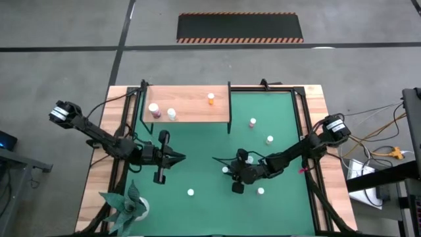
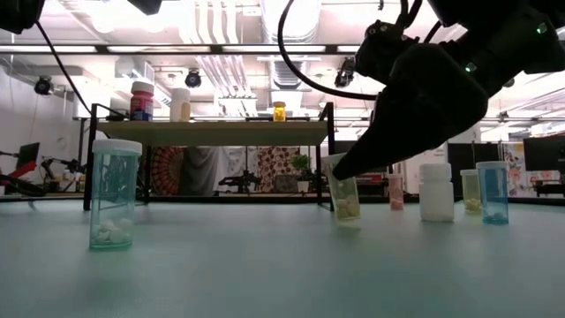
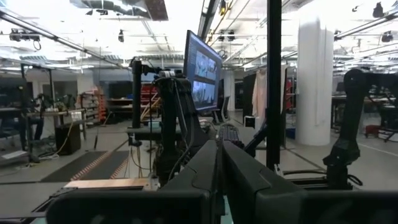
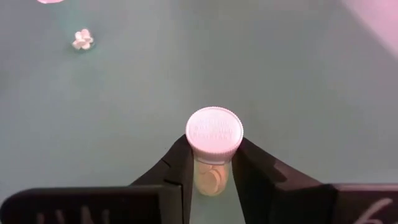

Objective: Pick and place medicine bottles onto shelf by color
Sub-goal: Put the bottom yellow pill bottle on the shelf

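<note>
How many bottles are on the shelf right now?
3. On the shelf: a pink bottle and a white one together near its left end, an orange one alone toward its right back edge. None seems hidden from above.

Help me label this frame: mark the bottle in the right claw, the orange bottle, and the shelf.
bottle in the right claw (image 4: 214,129): right wrist view, white cap.
orange bottle (image 1: 210,99): high view, top.
shelf (image 1: 191,108): high view, bare wood board.

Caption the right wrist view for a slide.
Right pincer closing around a white-capped bottle standing on the green mat.
</note>
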{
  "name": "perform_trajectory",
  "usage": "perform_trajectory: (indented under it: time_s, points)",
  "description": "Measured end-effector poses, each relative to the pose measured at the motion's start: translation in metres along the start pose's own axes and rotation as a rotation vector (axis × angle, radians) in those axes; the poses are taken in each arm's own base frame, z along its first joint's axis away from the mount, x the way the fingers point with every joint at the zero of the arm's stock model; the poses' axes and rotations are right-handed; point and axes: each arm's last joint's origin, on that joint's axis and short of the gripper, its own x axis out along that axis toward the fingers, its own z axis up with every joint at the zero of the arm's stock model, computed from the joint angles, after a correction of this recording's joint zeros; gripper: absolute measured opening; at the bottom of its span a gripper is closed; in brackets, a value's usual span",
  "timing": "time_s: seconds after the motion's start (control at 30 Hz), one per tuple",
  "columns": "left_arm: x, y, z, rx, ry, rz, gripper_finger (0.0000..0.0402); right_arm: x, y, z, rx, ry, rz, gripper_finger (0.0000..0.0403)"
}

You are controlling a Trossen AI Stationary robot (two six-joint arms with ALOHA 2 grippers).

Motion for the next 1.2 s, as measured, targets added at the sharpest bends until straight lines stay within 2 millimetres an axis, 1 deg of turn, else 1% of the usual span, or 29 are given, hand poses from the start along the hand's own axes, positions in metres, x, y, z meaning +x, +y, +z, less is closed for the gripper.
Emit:
perform_trajectory:
  time_s: [0.13,0.6,0.8,1.0,1.1,1.2]
  points:
    - [0.002,-0.001,-0.003,0.0,0.01,0.012,0.0008,0.0,0.0,0.0,0.001,-0.001,0.001,0.0084]
    - [0.004,-0.001,-0.004,-0.005,-0.011,0.025,0.0008,0.0,0.0,0.001,0.002,-0.007,0.004,0.0081]
    - [0.004,-0.001,-0.004,-0.002,-0.011,0.025,0.0008,-0.002,0.001,0.005,0.008,-0.019,0.009,0.0083]
    - [0.004,-0.001,-0.004,0.01,-0.01,0.028,0.0008,-0.01,0.003,0.018,-0.011,-0.055,0.029,0.0081]
    - [0.004,-0.001,-0.004,0.035,-0.009,0.028,0.0008,-0.018,0.005,0.032,-0.018,-0.087,0.052,0.0081]
    - [0.004,-0.001,-0.004,0.061,-0.009,0.029,0.0008,-0.027,0.005,0.044,-0.052,-0.073,0.046,0.0079]
